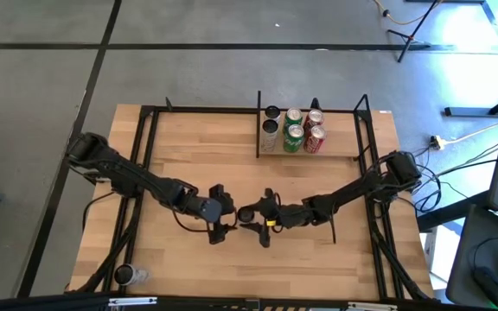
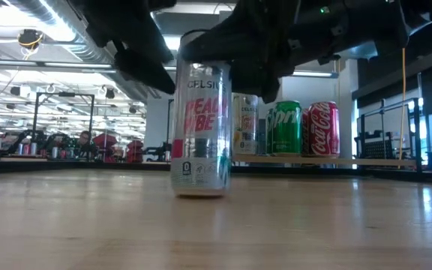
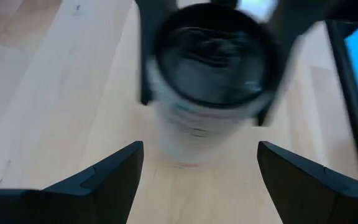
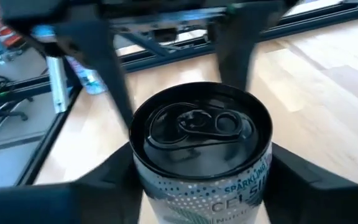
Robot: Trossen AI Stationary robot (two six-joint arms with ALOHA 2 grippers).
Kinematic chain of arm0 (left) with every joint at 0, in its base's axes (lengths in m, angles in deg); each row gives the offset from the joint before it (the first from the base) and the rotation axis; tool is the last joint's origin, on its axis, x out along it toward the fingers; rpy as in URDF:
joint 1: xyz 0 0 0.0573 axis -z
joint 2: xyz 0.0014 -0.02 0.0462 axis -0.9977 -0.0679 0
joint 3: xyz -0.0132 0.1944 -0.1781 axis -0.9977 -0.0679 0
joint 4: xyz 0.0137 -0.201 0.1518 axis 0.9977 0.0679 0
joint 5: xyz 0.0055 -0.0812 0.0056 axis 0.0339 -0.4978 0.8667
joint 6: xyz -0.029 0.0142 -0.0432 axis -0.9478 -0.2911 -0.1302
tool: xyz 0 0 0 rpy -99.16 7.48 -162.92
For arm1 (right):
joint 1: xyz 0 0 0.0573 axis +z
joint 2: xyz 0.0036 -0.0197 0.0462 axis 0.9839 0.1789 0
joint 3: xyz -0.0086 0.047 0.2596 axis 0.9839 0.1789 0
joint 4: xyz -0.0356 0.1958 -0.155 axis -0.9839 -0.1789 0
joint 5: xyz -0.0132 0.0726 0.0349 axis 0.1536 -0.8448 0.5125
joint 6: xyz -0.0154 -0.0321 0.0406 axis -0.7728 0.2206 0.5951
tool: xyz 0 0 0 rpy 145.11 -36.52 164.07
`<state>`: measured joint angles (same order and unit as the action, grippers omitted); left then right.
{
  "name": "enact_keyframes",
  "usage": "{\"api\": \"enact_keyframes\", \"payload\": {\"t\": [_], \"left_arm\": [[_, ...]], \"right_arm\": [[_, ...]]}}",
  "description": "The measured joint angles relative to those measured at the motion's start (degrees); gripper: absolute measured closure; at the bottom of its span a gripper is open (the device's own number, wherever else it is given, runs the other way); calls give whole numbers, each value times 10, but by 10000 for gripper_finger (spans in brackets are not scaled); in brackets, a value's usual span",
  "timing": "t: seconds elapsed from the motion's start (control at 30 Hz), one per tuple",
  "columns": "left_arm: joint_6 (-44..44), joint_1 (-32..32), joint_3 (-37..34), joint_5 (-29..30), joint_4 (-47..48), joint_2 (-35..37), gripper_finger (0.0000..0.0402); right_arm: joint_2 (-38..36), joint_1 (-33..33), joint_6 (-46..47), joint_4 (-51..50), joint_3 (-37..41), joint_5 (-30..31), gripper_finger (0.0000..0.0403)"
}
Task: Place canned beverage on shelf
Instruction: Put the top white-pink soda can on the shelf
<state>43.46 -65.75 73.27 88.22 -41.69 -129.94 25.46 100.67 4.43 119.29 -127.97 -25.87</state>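
A tall silver canned beverage [image 2: 200, 127] with pink lettering stands upright on its base mid-table, also showing in the high view [image 1: 245, 213]. My right gripper [image 4: 204, 168] comes from the table's right and is shut around the can's top. My left gripper [image 3: 201, 149] stands open just left of the can, apart from it, its fingers pointing at it. The shelf [image 1: 318, 156] sits at the table's far right, with several cans [image 1: 303, 131] standing on it. My right gripper pinches the can's upper wall [image 4: 143, 177], just under the rim, between its two fingers [image 4: 114, 174], one on each opposite side. The fingers come nearly level, tipped a little down, from the table's right. The can stays upright with its base [image 2: 199, 192] on the table.
Green and red cans [image 2: 304, 129] and others fill the shelf board [image 2: 366, 160]. Black frame bars [image 1: 145, 147] run along the table's sides and far edge. A silver-white can [image 1: 130, 276] lies at the near left corner. Bare wood [image 1: 206, 155] lies between can and shelf.
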Motion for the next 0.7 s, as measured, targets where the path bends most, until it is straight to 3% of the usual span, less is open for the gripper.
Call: {"api": "enact_keyframes", "payload": {"t": [0.23, 0.4, 0.7], "left_arm": [[-14, 3, 0, -45, 33, 58, 95], [-23, 10, 0, -30, 74, 105, 95], [-33, 11, 0, -7, 91, 125, 95]], "right_arm": [[-51, 1, -8, -78, 1, 36, 190], [-141, 0, -9, -203, 0, 61, 190], [-318, 8, -8, -427, 0, 174, 190]]}}
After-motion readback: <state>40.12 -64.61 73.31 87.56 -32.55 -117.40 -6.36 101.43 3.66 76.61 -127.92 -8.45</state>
